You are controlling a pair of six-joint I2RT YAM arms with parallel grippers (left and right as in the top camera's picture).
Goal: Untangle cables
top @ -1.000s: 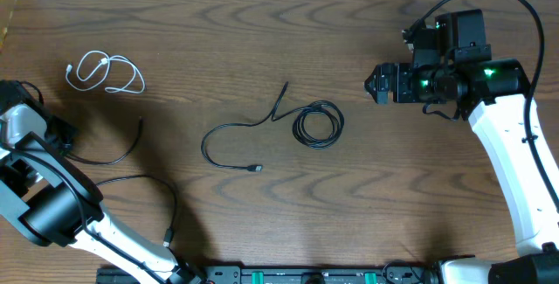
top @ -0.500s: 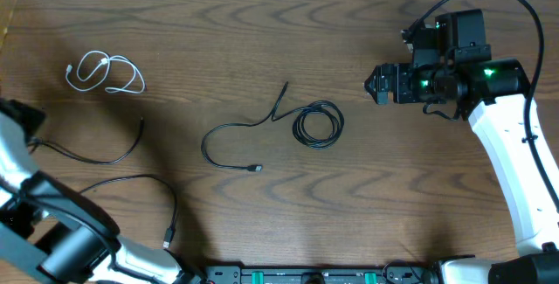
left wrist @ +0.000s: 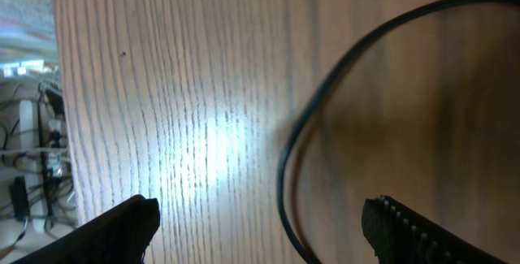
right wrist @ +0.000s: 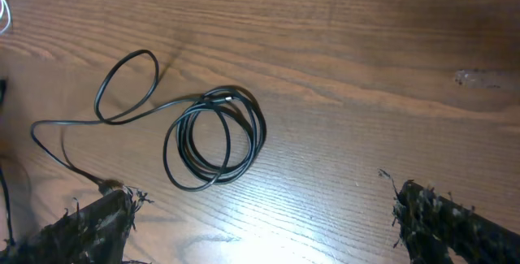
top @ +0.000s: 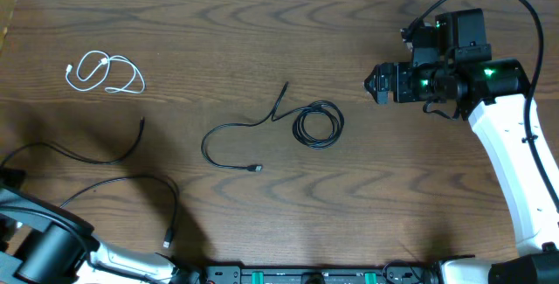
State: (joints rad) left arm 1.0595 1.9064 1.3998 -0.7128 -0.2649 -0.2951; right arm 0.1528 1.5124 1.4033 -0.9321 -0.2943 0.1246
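The left gripper (left wrist: 258,230) stands open and empty over a black cable (left wrist: 280,184) at the left edge of the table (left wrist: 162,93). The right gripper (right wrist: 260,219) is open too, near the coiled black cable (right wrist: 256,134). The white cable (top: 106,60) lies apart.

I see a short white cable (top: 106,58) looped near the far left corner. A half-coiled black cable (top: 340,125) lies mid-table, and a long black cable (top: 140,176) curves loosely by the near left corner.
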